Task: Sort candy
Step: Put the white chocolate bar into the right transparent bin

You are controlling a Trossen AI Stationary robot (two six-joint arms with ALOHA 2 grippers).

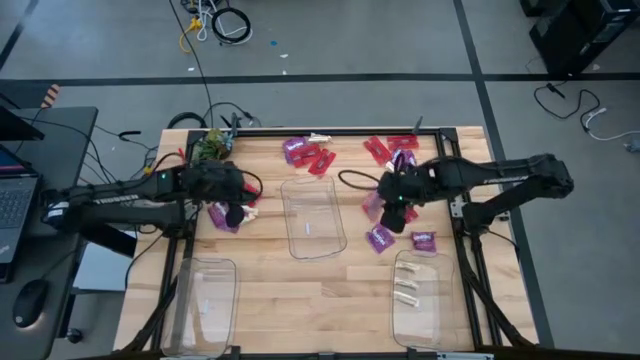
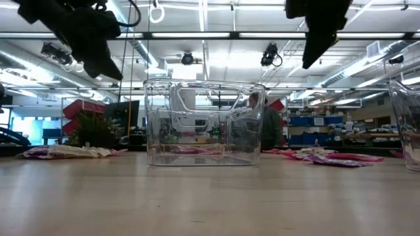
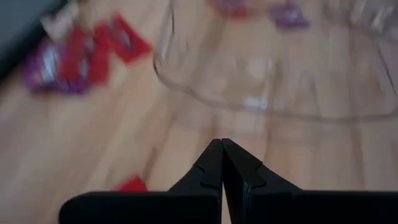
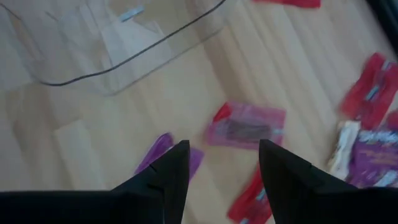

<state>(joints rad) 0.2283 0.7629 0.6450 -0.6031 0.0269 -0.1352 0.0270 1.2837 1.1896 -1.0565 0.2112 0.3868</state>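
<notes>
Hardly any legible text anywhere.
I can read nothing on the candy (image 4: 245, 127) wrappers just ahead of my right gripper (image 4: 222, 163), nor on the clear bin (image 3: 273, 68) beyond my left gripper (image 3: 222, 163).

Two matte black jointed arms, left arm (image 1: 120, 200) carrying a small green light, right arm (image 1: 500, 180), dark wedge-shaped fingers (image 4: 165, 174).

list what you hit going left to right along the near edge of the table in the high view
empty clear bin → bare wood of the table → clear bin holding whitish-cream candies
</notes>
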